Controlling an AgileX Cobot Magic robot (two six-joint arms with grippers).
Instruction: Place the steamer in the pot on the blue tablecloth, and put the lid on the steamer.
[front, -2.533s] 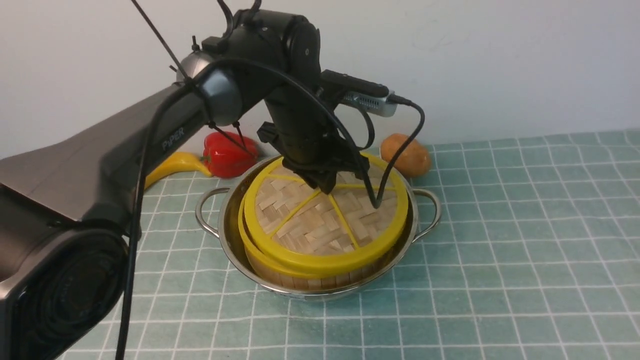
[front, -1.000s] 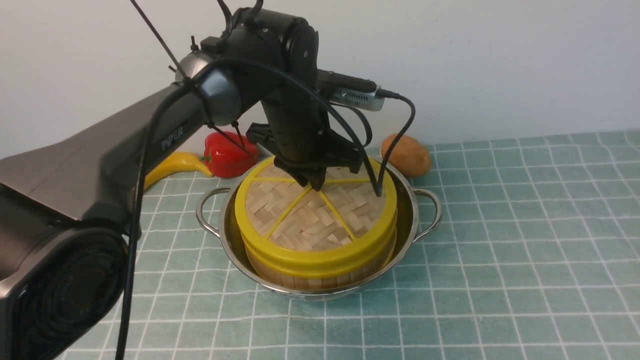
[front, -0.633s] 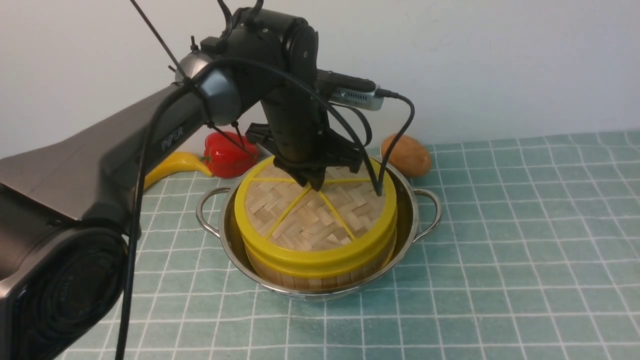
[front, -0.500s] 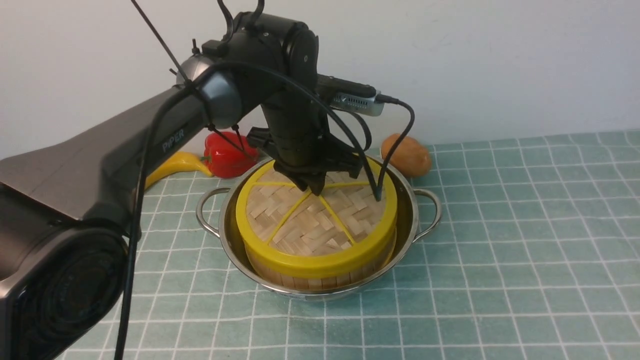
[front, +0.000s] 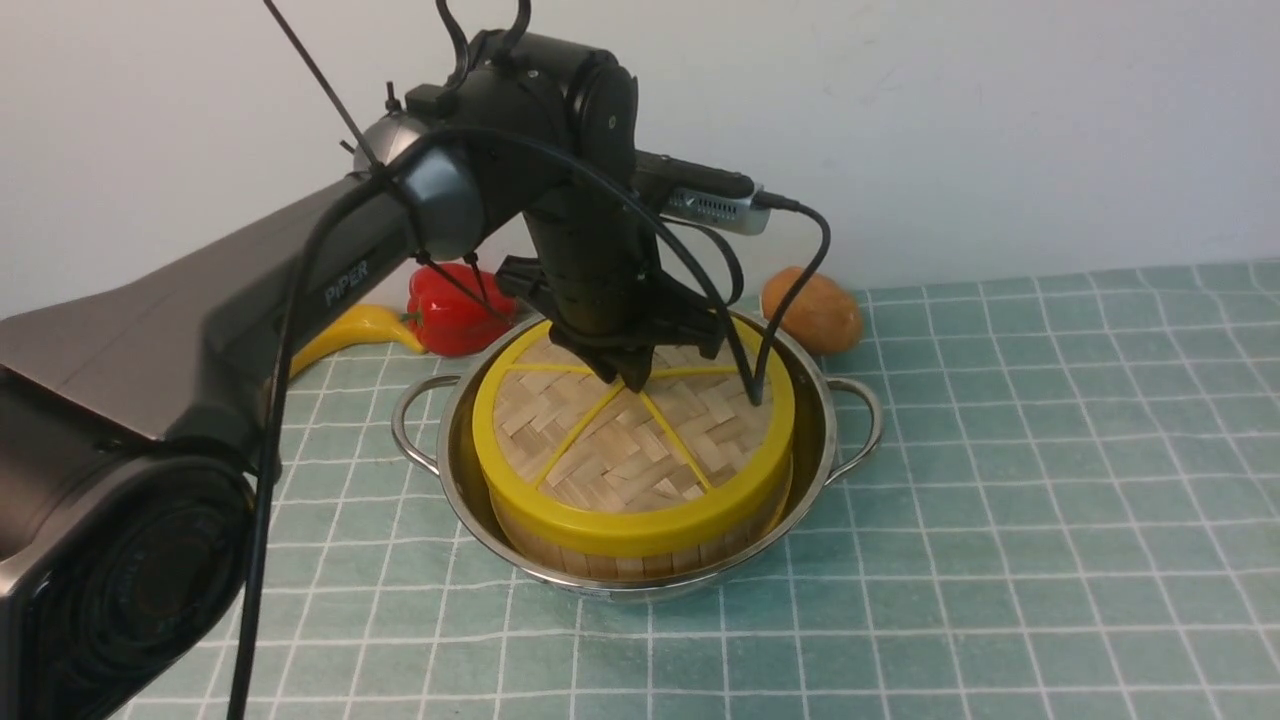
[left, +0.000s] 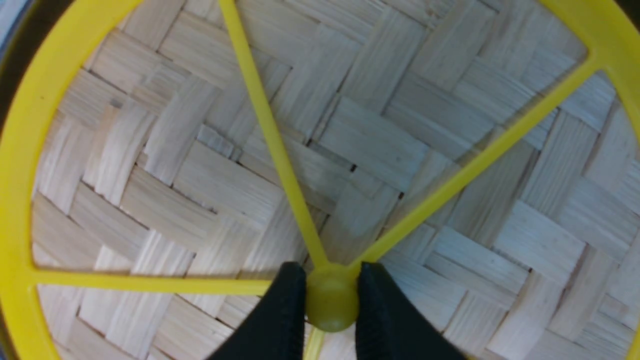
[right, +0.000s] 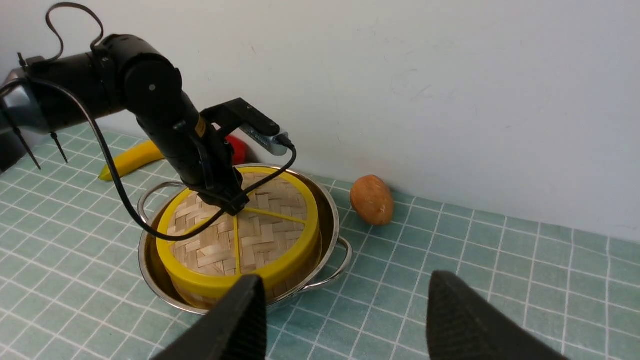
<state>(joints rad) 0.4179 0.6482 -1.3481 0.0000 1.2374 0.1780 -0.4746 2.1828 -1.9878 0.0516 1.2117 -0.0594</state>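
Front view shows the left gripper (front: 628, 380) closed on the knob (left: 332, 299) of the lid (front: 620, 450). Beneath, the steamer (front: 640, 562) sits inside the pot (front: 452, 445), centre-left of the frame, and the lid covers it. Only the release seems left. The right gripper (right: 345, 320) is wide open, holding nothing. Around lies the blue tablecloth (front: 1010, 560); a white wall (front: 1000, 130) fills the upper part.

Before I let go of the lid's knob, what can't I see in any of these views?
- Steamer floor: under the lid in the front view.
- Pot bottom: behind the steamer, front view.
- Left gripper: its finger bases, cut off by the left wrist view's edge.
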